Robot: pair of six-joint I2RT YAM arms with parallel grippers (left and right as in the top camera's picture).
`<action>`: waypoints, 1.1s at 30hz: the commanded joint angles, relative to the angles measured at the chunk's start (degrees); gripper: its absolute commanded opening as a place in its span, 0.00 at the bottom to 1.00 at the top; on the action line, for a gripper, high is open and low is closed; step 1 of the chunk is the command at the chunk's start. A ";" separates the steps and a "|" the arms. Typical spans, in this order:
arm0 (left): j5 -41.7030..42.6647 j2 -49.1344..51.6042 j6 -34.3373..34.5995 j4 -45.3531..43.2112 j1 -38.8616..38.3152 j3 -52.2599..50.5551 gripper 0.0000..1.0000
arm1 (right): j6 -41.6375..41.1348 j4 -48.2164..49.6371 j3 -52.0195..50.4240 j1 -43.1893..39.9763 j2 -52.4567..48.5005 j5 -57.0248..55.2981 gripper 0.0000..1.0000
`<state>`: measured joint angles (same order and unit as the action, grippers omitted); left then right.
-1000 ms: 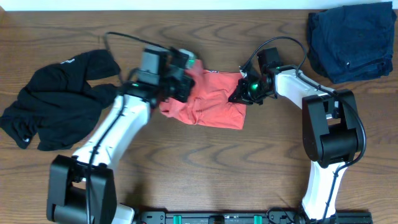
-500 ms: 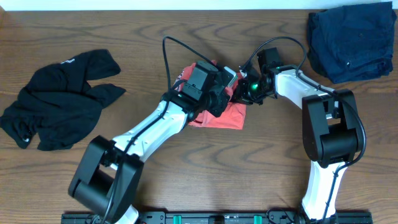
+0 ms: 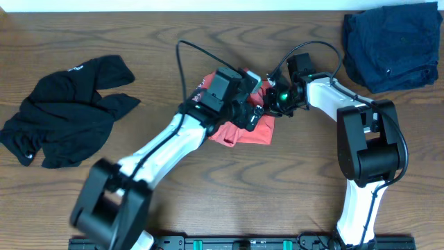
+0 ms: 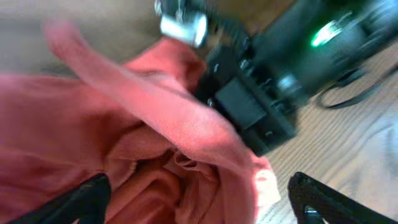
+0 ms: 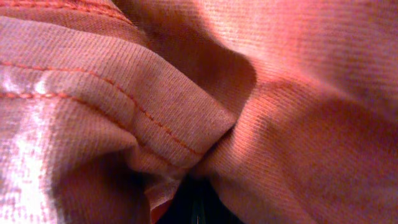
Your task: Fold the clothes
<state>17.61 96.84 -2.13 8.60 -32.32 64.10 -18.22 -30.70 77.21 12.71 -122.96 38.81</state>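
Observation:
The coral-red T-shirt lies bunched and folded over in the middle of the table. My left gripper hovers over its right part, close to my right gripper. In the left wrist view the left gripper is open, its fingertips wide apart over rumpled red cloth. Red cloth fills the right wrist view, and the right gripper is shut on the shirt's right edge. A black garment lies crumpled at the far left.
A dark navy pile of clothes sits at the back right corner. The right arm's body with its green light is right beside my left fingers. Bare wooden table spreads in front of the shirt.
The left arm swept from the shirt's left side over to the right, carrying cloth across, and its jaws have just opened and let go. The right gripper has not moved.

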 commanded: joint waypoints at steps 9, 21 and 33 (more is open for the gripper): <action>-0.35 -21.31 5.90 4.76 12.00 2.64 0.98 | 0.74 1.53 -1.27 -1.66 -2.93 -7.78 0.01; -0.37 -26.47 5.88 12.85 25.75 2.62 0.98 | 6.73 -5.16 5.95 -3.37 18.53 -20.81 0.20; -5.40 -26.47 5.86 13.66 29.00 2.62 0.98 | 11.23 -4.59 6.27 10.47 21.24 -25.64 0.38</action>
<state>15.33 70.39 3.22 22.13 -4.38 65.87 -9.67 -35.33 83.92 18.68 -99.26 15.59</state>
